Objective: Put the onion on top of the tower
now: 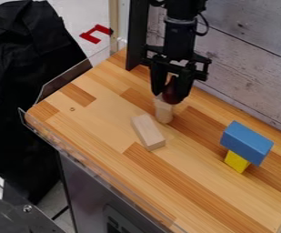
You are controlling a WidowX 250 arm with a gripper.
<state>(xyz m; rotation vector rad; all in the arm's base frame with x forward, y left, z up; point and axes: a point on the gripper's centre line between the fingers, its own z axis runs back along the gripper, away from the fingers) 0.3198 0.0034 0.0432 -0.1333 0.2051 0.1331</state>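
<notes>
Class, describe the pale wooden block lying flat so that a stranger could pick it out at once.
On the wooden tabletop, find the black gripper and the upright pale piece below it. Nearer the camera is the pale wooden block. It lies flat, while that piece stands, and is bare wood, unlike the blue block.

Bright, even light covers the wooden tabletop (97, 120); the blue block (246, 140) has 1 darker side.

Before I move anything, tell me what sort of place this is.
Probably a robotics lab or test area: a robot arm hangs over a wooden worktop with toy-like blocks.
</notes>
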